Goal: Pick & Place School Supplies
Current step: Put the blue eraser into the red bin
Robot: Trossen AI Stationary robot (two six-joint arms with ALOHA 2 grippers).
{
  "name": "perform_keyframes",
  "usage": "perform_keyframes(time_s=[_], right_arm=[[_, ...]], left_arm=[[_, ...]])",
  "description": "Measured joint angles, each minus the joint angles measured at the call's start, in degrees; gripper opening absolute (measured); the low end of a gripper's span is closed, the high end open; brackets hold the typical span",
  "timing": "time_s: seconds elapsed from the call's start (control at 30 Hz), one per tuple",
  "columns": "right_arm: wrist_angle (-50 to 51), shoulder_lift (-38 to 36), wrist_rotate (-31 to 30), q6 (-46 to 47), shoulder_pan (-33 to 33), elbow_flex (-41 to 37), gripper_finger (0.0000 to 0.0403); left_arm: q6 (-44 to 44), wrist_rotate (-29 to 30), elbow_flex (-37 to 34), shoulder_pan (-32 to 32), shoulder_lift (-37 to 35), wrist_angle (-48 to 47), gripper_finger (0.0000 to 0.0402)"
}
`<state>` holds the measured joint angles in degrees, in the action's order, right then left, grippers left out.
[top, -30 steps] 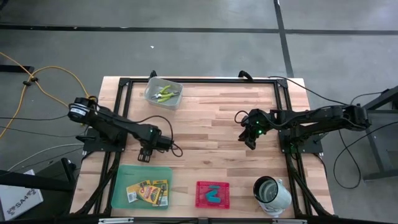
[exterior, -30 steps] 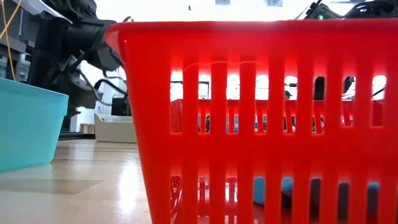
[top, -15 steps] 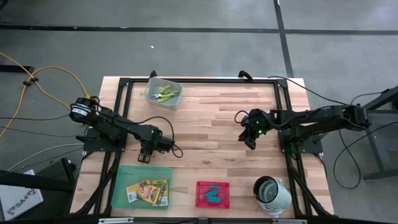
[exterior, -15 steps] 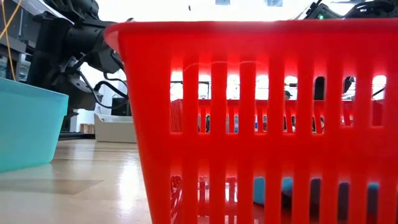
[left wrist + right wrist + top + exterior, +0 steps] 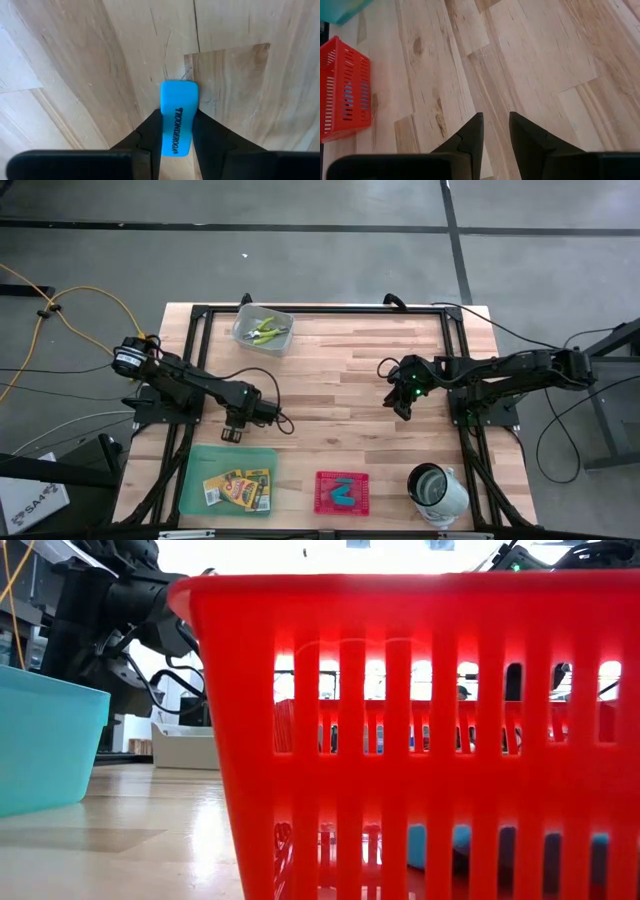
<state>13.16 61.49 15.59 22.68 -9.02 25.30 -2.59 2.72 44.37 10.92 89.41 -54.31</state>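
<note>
From table height the red tray (image 5: 420, 730) fills our view, hiding most of the table. Overhead, the left gripper (image 5: 232, 431) covers what it holds; only its wrist camera shows its jaws closed on a light-blue oblong piece (image 5: 178, 118), long axis running straight out between the fingers, over bare wood. The green tray (image 5: 198, 455) lies just at its 6 o'clock. The right gripper (image 5: 495, 131) waits at 3 o'clock, jaws slightly apart, empty.
</note>
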Motion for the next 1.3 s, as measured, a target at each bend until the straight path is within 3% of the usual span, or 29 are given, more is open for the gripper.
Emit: perform_keyframes(time_s=[0.57,0.93,1.3], right_arm=[[-0.01,0.00,-0.04,0.00,0.00,0.00,0.0085],[-0.04,0.00,-0.11,0.00,0.01,0.00,0.0085],[-0.04,0.00,-0.16,-0.02,0.02,0.00,0.0085]], left_arm=[[-0.39,0.98,1.51,-0.07,-0.68,1.60,0.0081],[3.01,2.34,7.07,0.54,-0.74,5.92,0.0081],[10.81,0.47,11.37,1.37,-0.79,22.28,0.0081]])
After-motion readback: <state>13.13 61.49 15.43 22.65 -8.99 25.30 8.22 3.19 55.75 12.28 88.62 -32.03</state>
